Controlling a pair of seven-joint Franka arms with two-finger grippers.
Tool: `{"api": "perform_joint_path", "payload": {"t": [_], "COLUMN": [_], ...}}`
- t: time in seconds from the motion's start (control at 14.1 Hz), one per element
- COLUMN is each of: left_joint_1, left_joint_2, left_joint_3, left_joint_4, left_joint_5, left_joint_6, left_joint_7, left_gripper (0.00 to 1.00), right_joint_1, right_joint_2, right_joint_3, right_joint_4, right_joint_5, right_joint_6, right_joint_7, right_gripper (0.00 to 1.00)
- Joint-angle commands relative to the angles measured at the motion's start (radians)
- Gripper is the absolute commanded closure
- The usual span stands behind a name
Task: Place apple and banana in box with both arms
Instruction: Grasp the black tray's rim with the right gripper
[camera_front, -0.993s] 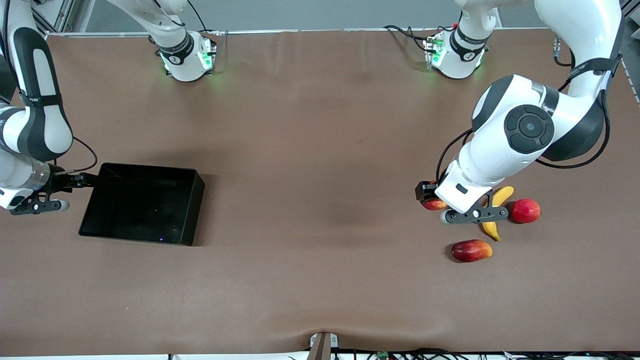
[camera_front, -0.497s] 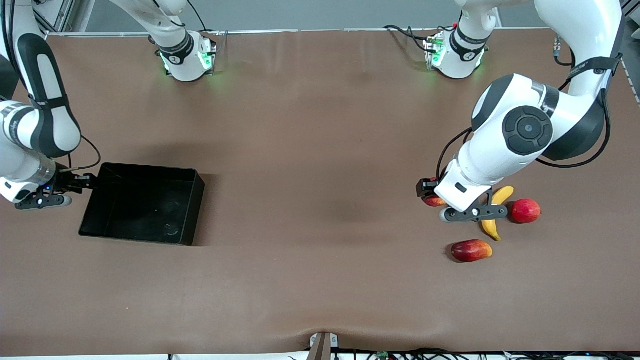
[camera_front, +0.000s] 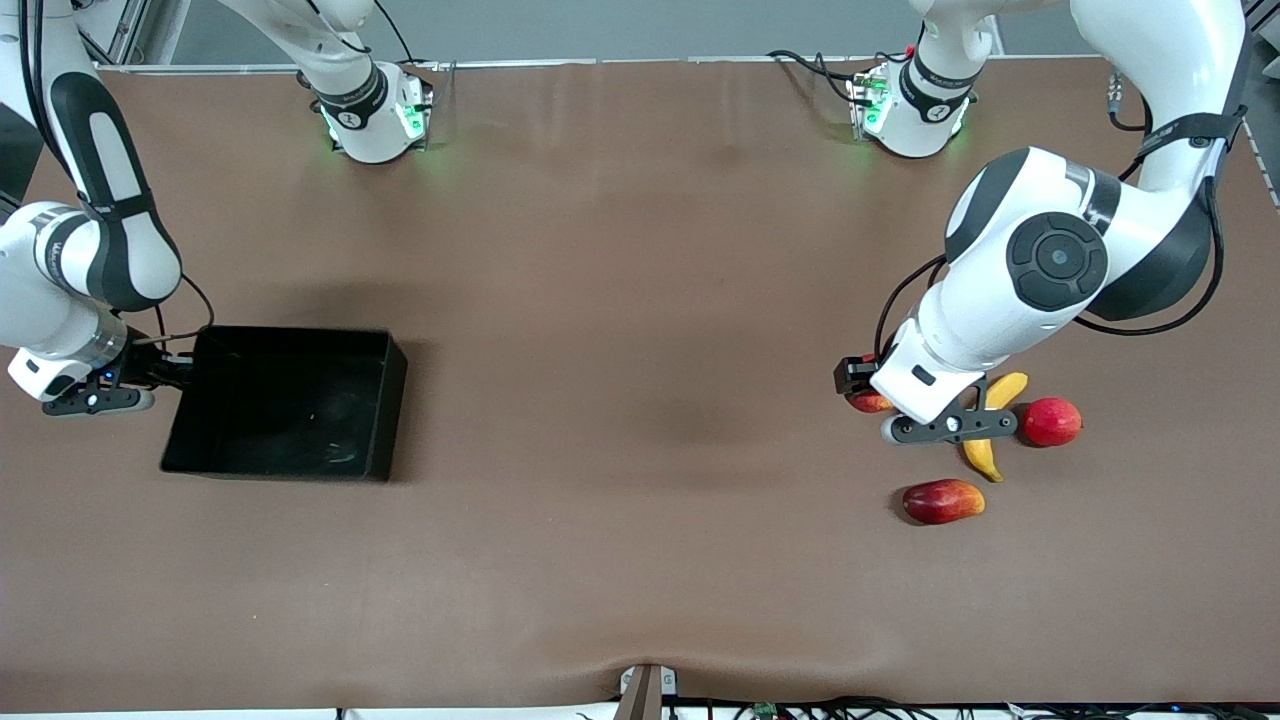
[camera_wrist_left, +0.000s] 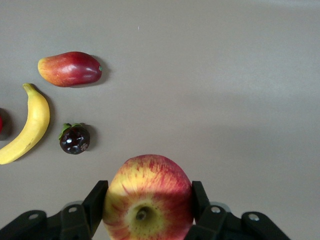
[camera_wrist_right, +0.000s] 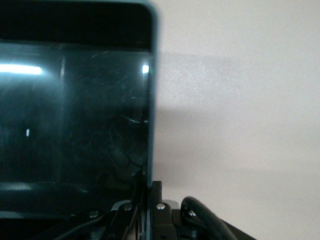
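Observation:
My left gripper (camera_front: 866, 396) is shut on the apple (camera_front: 870, 404), red with yellow streaks, high over the table. In the left wrist view the apple (camera_wrist_left: 148, 197) sits between both fingers (camera_wrist_left: 96, 201), stem dimple facing the camera, and the banana (camera_wrist_left: 27, 125) lies on the table. My right gripper (camera_front: 180, 372) is shut on the end wall of the black box (camera_front: 285, 403), at the right arm's end of the table. In the right wrist view its jaws (camera_wrist_right: 149, 194) clamp the thin box wall (camera_wrist_right: 150, 125). The box is empty.
A smooth pink-red round fruit (camera_front: 1050, 421) lies beside the banana. A red-and-yellow mango-like fruit (camera_front: 942, 500) lies nearer the front camera. A small dark fruit with green leaves (camera_wrist_left: 75, 139) shows in the left wrist view, hidden under the left arm in the front view.
The right arm's wrist has moved down and the box has turned slightly with it. The left gripper with the apple has barely moved.

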Motion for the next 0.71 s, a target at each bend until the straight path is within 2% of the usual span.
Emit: {"api": "perform_joint_path", "payload": {"t": [0.0, 0.21, 0.35, 0.5, 0.64], "left_joint_1": [0.024, 0.025, 0.041, 0.044, 0.044], "left_joint_2": [-0.041, -0.041, -0.043, -0.048, -0.051], "left_joint_3": [0.001, 0.005, 0.002, 0.002, 0.002], "left_joint_4": [-0.016, -0.016, -0.014, -0.014, -0.014], "left_joint_5": [0.002, -0.003, 0.002, 0.002, 0.002], "left_joint_6": [-0.042, -0.060, -0.085, -0.089, -0.094], "left_joint_7": [0.017, 0.005, 0.018, 0.020, 0.020], "left_gripper": [1.00, 1.00, 1.00, 1.00, 1.00], "right_joint_1": [0.006, 0.060, 0.102, 0.124, 0.214], "right_joint_2": [-0.035, -0.033, -0.038, -0.036, -0.035], "right_joint_3": [0.013, 0.013, 0.015, 0.017, 0.015], "right_joint_4": [0.032, 0.205, 0.265, 0.346, 0.411], "right_joint_5": [0.012, 0.014, 0.038, 0.138, 0.156], "right_joint_6": [-0.114, -0.418, -0.519, -0.646, -0.707], "right_joint_7": [0.017, 0.152, 0.189, 0.284, 0.374], "right_gripper": [1.00, 1.00, 1.00, 1.00, 1.00]}}
